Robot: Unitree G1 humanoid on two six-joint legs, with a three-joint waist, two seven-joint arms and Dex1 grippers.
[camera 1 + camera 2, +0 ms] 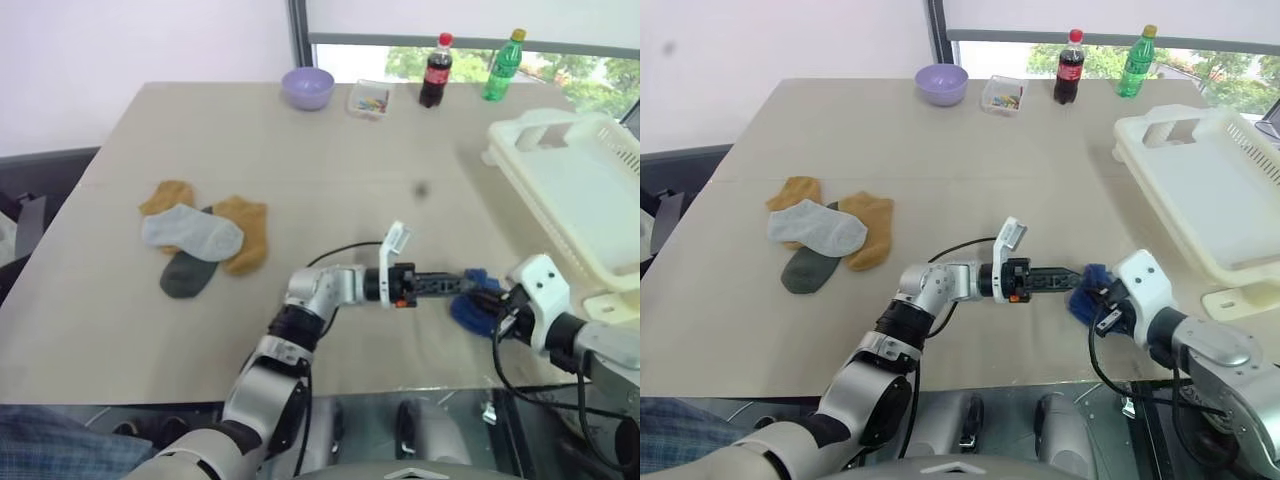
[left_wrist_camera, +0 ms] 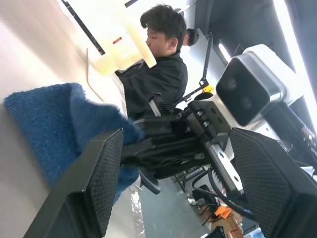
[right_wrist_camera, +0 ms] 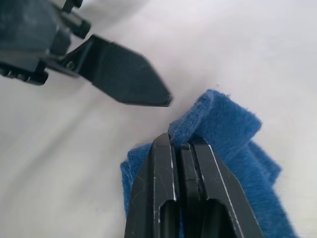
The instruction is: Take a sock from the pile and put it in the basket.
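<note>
Royal-blue fabric, the sock (image 1: pixel 1087 290), lies crumpled on the beige table (image 1: pixel 970 170) at about 4 o'clock from the table's centre, close to the near edge and just short of the basket (image 1: pixel 1210 190). The right gripper (image 3: pixel 184 145) is clamped on it: in the right wrist view both black fingers are pressed together with a fold of blue cloth pinched between their tips. The left gripper (image 1: pixel 1065 276) reaches in from 9 o'clock of the sock, pointing toward 3 o'clock, its jaws standing well apart; one ribbed fingertip (image 3: pixel 148 89) hangs just beside the sock's edge without gripping it. In the left wrist view the blue cloth sits beside one ribbed pad (image 2: pixel 106 173), and the right gripper's body is seen between the two pads.

The basket, cream-white with slotted sides, sits at the table's 3 o'clock edge, tilted, well clear of the grippers.

The pile (image 1: pixel 825 240) lies at about 9 o'clock from the centre: a light grey sock (image 1: pixel 815 228) on top of mustard-orange socks (image 1: pixel 872 232), a dark grey-green one (image 1: pixel 805 268) at its near side.

At 12 o'clock, along the far edge: a lilac bowl (image 1: pixel 941 84), a small clear box (image 1: pixel 1002 94), a cola bottle (image 1: pixel 1069 68), a green bottle (image 1: pixel 1134 62).

A person (image 2: pixel 156 74) in dark clothing shows in the left wrist view.
</note>
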